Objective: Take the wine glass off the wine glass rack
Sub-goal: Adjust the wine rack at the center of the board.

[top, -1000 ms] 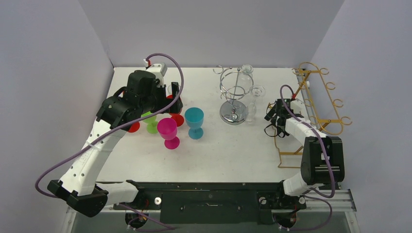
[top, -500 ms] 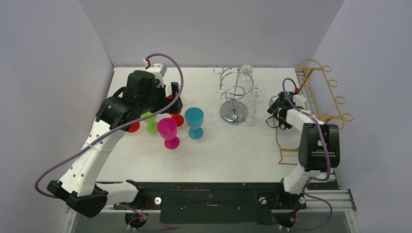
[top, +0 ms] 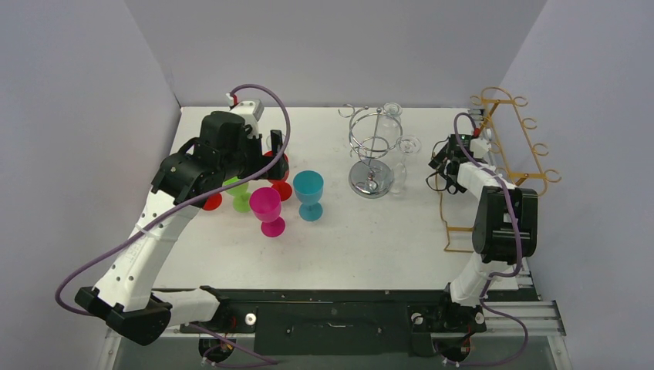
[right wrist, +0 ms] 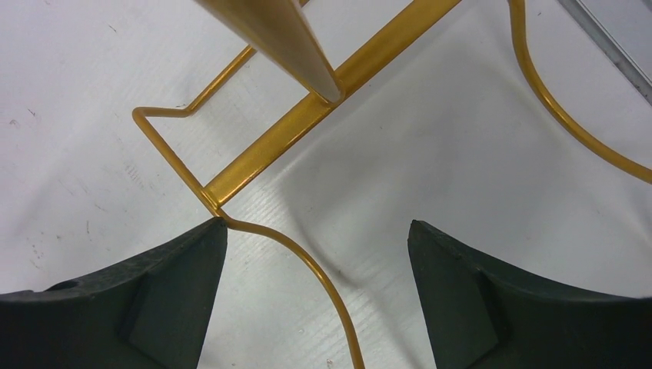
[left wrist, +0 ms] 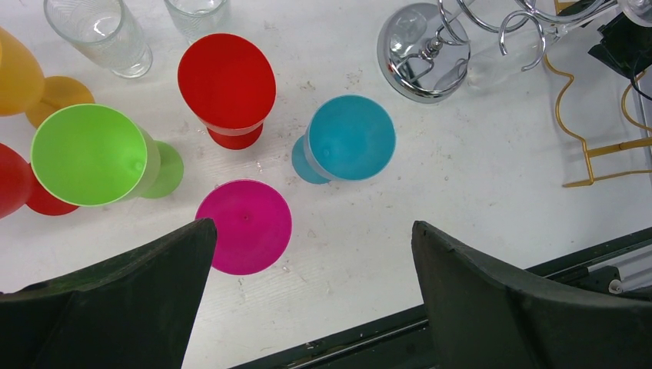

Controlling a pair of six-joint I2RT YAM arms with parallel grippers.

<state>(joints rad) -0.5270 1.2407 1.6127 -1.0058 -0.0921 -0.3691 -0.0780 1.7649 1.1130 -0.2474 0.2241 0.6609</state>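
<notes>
A chrome wine glass rack (top: 370, 150) stands at the back middle of the table and shows at the top of the left wrist view (left wrist: 419, 50). A clear wine glass (top: 402, 158) hangs on its right side, and another (top: 392, 110) hangs at its back. My right gripper (top: 441, 163) is open just right of that rack. In its wrist view it (right wrist: 317, 231) hovers over gold wire with nothing between the fingers. My left gripper (top: 276, 154) is open too, high above the coloured goblets (left wrist: 314, 231).
A gold wire rack (top: 513, 146) (right wrist: 269, 150) stands along the right edge. Pink (left wrist: 244, 227), teal (left wrist: 350, 138), red (left wrist: 227, 81), green (left wrist: 88, 154) and orange (left wrist: 15, 73) goblets crowd the left half. A clear tumbler (left wrist: 96, 31) stands behind them.
My right gripper has moved toward the back of the table, and the gold wire rack has shifted back with it. The left arm has not moved.
</notes>
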